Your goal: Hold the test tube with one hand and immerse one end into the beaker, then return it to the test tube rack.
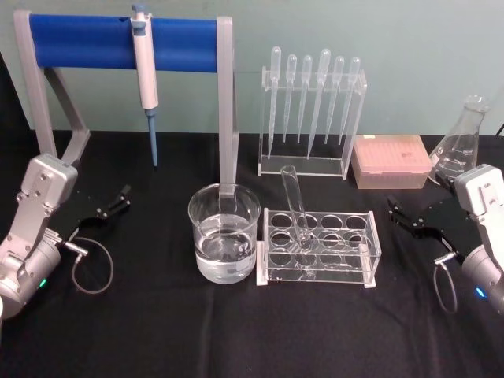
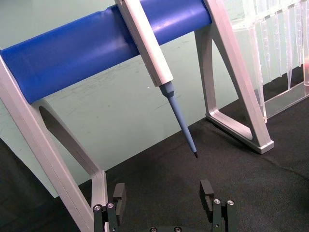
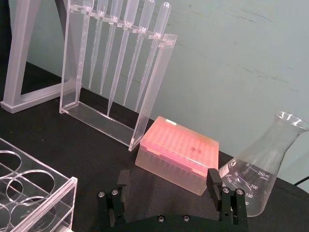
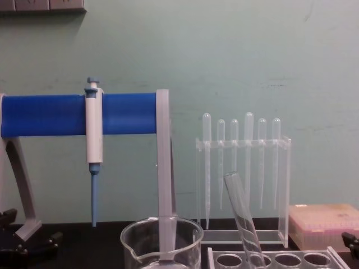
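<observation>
The clear test tube (image 1: pixel 294 203) leans in the second-from-left hole of a clear rack (image 1: pixel 364 256), its open rim up and tilted to the left; the chest view shows the tube (image 4: pixel 242 217) slanting up out of the rack. Just left of the rack stands the wide beaker (image 1: pixel 224 233), part full of clear liquid, with its rim (image 4: pixel 161 228) low in the chest view. My left gripper (image 1: pixel 118 201) rests open at the table's left, well clear of the beaker, its fingers (image 2: pixel 119 194) spread wide. My right gripper (image 1: pixel 399 213) sits open to the right of the rack, holding nothing, fingers (image 3: pixel 213 180) apart.
A blue-barred stand (image 1: pixel 118 43) with a white-and-blue pipettor (image 1: pixel 146 79) rises behind the beaker. A pipette rack (image 1: pixel 311 110), a pink tip box (image 1: pixel 391 161) and a conical flask (image 1: pixel 461 146) line the back right. Black cloth lies open in front.
</observation>
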Robot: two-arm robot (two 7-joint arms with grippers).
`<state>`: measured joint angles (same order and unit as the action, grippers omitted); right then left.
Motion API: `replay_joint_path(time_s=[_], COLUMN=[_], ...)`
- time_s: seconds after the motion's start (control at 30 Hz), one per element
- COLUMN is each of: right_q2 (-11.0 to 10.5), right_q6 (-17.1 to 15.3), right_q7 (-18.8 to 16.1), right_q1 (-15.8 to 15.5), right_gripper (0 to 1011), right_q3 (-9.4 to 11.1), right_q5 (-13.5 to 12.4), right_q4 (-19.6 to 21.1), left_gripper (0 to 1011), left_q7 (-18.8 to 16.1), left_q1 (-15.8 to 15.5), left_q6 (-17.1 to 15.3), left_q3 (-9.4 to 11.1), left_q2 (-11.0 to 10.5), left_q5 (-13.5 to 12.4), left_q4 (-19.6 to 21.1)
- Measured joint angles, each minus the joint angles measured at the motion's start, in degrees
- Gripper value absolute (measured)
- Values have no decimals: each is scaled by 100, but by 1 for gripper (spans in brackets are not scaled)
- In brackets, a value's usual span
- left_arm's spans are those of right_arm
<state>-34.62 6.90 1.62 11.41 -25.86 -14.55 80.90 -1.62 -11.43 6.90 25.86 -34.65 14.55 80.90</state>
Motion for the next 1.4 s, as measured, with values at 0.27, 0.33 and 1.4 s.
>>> replay_joint_path(time_s=[0.27,0.33,1.4], right_q2=[-3,-3,-64], right_q6=[0,1,4], right_q7=[0,1,10], right_q1=[2,2,-103], right_gripper=[1004,1004,1004], right_q3=[0,0,78], right_q5=[0,0,23], right_q4=[0,1,146], left_gripper=[1000,1000,1000], left_q7=[0,0,0], left_q1=[0,0,0], left_q6=[0,0,0], left_q3=[0,0,0], left_q2=[0,0,0], left_q5=[0,0,0], left_q4=[0,0,0])
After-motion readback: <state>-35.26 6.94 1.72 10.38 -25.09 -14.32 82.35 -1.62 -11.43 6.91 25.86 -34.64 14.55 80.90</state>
